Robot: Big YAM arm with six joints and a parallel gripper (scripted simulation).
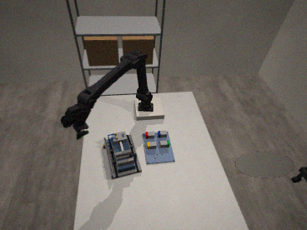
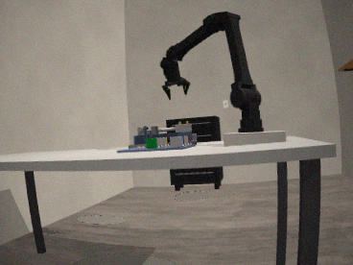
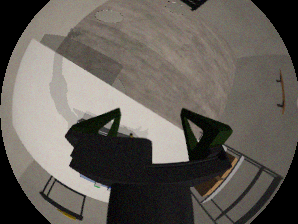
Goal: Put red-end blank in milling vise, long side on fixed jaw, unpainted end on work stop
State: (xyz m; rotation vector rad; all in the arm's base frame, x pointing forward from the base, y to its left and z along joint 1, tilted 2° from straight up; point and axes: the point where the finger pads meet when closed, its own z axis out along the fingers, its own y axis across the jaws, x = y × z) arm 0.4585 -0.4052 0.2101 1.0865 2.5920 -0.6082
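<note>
The blank with the red end [image 1: 149, 134] lies on the blue plate [image 1: 158, 147], at its far left corner. Blanks with a blue end [image 1: 162, 133], a yellow end [image 1: 151, 144] and a green end [image 1: 165, 143] lie on the same plate, each apart from the others. The milling vise [image 1: 121, 152] stands left of the plate, and I see nothing between its jaws. My gripper [image 1: 82, 134] hangs high in the air beyond the table's left edge, open and empty; it also shows in the exterior view [image 2: 176, 89] and in the wrist view [image 3: 152, 128].
The arm's base [image 1: 148, 112] stands on a white block at the table's far side. A shelf rack [image 1: 118, 46] with brown boxes stands behind the table. A dark cabinet [image 2: 194, 151] stands on the floor beyond it.
</note>
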